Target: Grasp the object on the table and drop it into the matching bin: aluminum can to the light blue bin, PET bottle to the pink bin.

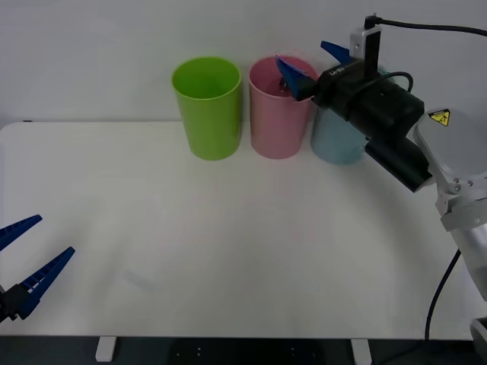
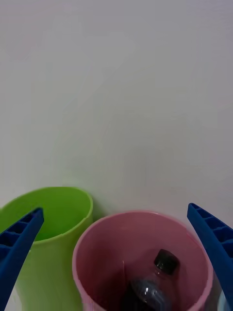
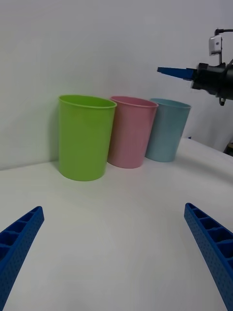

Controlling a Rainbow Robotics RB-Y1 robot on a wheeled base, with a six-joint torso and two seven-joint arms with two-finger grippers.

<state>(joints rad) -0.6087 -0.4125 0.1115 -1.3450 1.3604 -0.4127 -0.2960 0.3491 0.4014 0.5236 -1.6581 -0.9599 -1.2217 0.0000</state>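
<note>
- Nearest me, my left gripper (image 1: 27,262) hovers well above the near left edge of the wide white matte table (image 1: 228,243), blue ribbed fingers spread wide with nothing between them. I judge this arm parked.
- The tabletop between that gripper and the far row of bins carries nothing I can see: plain, flat, unmarked.
- At the far edge stand three tall tapered plastic bins in a row, close beside one another: a lime green bin (image 1: 207,106) on the left, the pink bin (image 1: 277,110) in the middle, the light blue bin (image 1: 338,137) on the right, partly hidden behind my right arm.
- My right gripper (image 1: 312,65) hovers above the pink bin's mouth, fingers wide apart and holding nothing.
- The small clear PET bottle (image 2: 150,286) with dark contents and black screw cap lies inside the pink bin, directly below the right gripper. It leans against the inner wall, long axis tilted, cap uppermost.
- The right arm is far the nearer to the bottle; the left is well apart across the table.
- Judgement: the bottle is in its matching bin, so the drop looks complete. What remains is lifting the right arm clear without catching the pink rim or nudging the light blue bin beside it.
- Behind the bins, a plain pale wall; a black cable runs from the right wrist.
</note>
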